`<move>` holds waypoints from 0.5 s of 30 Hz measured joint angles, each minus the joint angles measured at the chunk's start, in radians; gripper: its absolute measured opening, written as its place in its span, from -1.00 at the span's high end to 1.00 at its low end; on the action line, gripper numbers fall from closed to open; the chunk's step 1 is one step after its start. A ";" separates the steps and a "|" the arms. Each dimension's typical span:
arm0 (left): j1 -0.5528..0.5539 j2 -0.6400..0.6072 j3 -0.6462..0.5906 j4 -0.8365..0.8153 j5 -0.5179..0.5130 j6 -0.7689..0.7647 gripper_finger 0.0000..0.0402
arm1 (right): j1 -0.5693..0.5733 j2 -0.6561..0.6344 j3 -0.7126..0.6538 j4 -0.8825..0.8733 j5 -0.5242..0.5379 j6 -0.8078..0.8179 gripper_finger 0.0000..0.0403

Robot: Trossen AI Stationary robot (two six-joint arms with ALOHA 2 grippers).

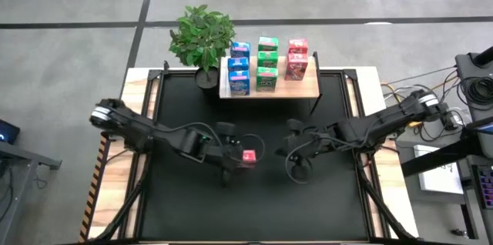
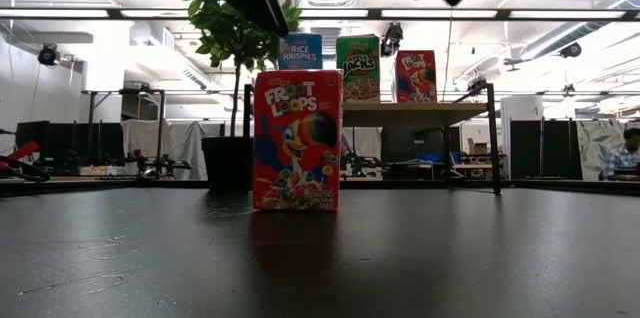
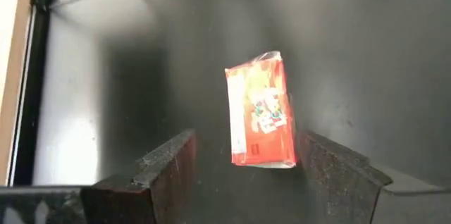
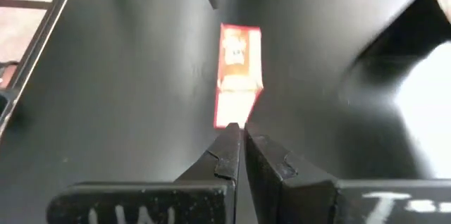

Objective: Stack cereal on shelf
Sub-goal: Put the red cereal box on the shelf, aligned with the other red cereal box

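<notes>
A red cereal box (image 1: 249,156) stands upright on the black table (image 1: 192,206), the left gripper (image 3: 246,164) open just above it, right gripper (image 4: 243,143) shut nearby; light, crushable cardboard, best pinched across its narrow sides.

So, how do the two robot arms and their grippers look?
Both arms are dark, thin and jointed, with black cables looping beside them. The left gripper has two flat dark fingers with a rough, grainy surface. The right gripper has similar dark fingers, and white handwritten marks show on its body.
</notes>
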 joint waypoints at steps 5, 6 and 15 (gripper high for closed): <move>-0.011 -0.125 -0.155 0.124 0.001 0.007 -0.17 | 0.000 0.089 0.000 0.176 0.003 -0.072 0.94; -0.011 -0.152 -0.187 0.148 0.001 0.006 -0.17 | 0.000 0.105 0.000 0.216 0.004 -0.081 0.94; -0.010 -0.351 -0.391 0.309 -0.065 0.013 -0.17 | -0.008 0.242 0.075 0.324 0.097 -0.070 0.94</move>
